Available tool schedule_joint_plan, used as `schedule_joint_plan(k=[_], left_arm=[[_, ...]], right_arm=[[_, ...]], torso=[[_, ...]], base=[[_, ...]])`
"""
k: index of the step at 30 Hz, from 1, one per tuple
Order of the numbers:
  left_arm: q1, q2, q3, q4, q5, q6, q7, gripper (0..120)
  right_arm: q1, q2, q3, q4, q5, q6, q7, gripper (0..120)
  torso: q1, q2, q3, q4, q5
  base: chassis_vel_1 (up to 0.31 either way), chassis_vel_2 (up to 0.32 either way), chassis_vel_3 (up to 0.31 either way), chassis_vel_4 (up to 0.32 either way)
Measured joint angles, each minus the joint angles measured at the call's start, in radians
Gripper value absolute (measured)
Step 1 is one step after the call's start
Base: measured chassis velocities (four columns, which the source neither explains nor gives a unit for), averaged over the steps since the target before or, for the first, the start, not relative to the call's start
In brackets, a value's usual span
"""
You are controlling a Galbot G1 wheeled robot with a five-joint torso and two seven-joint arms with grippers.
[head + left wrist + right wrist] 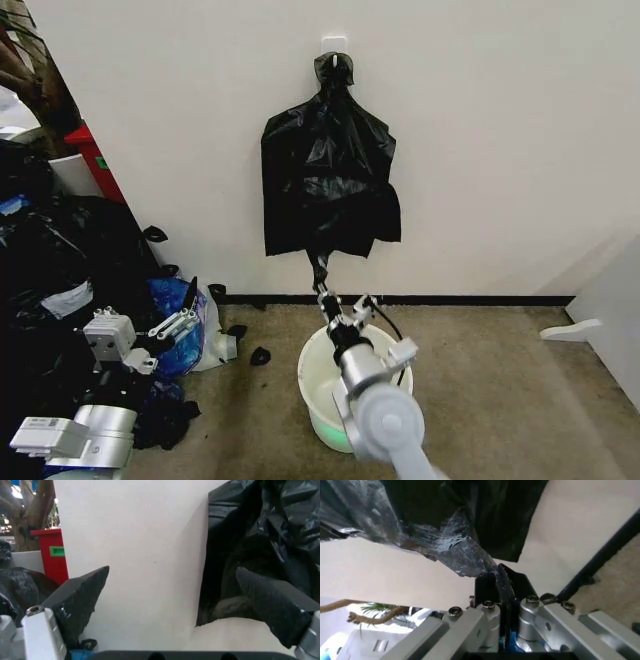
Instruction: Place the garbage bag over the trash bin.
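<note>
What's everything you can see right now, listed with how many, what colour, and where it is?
garbage bag: one strand, black, pulled down from the hanging bunch, pinched in the right gripper
bunch of bags: one, black, knotted at the top on a wall hook, flat against the white wall
trash bin: one, white, on the carpet below the bunch, partly behind the right arm
heap of bags: one pile, black, on the floor at the robot's left
blue bag: one, blue, beside the heap
red box: one, red, by the wall's left edge
left gripper: fingers apart, low at the robot's left near the blue bag
right gripper: shut on the garbage bag, above the bin's rim
</note>
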Motion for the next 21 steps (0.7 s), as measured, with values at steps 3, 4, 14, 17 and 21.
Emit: schedule_joint_plan(k=[3,4,14,17,21], left_arm=[[0.001,0.0,0.0,0.0,0.0,0.0,0.0,100],[0.001,0.0,0.0,0.0,0.0,0.0,0.0,100],[0.001,0.006,0.0,0.0,0.001,0.003,-0.001,100],[0.005,0.012,-0.002,0.0,0.0,0.004,-0.001,100],[-0.004,0.03,0.0,0.0,-0.011,0.014,-0.006,100]], right_arm=[[-0.012,0.001,0.0,0.003,0.001,0.012,0.013,0],[-0.014,0.001,0.0,0.004,0.003,0.014,0.019,0],[0.125,-0.055,0.027,0.057,0.019,-0.038,0.041,0],[0.198,-0.096,0.029,0.091,0.029,-0.077,0.033,0],[0.258,-0.119,0.027,0.108,0.043,-0.105,0.032,0]], torso=[[0.0,0.0,0.0,0.0,0.0],[0.0,0.0,0.0,0.0,0.0],[0.0,0.0,0.0,-0.0001,0.0],[0.0,0.0,0.0,0.0001,-0.0002],[0.0,0.0,0.0,0.0002,-0.0002]], base=[[0.0,0.0,0.0,0.0],[0.0,0.0,0.0,0.0],[0.0,0.0,0.0,0.0],[0.0,0.0,0.0,0.0],[0.0,0.0,0.0,0.0]])
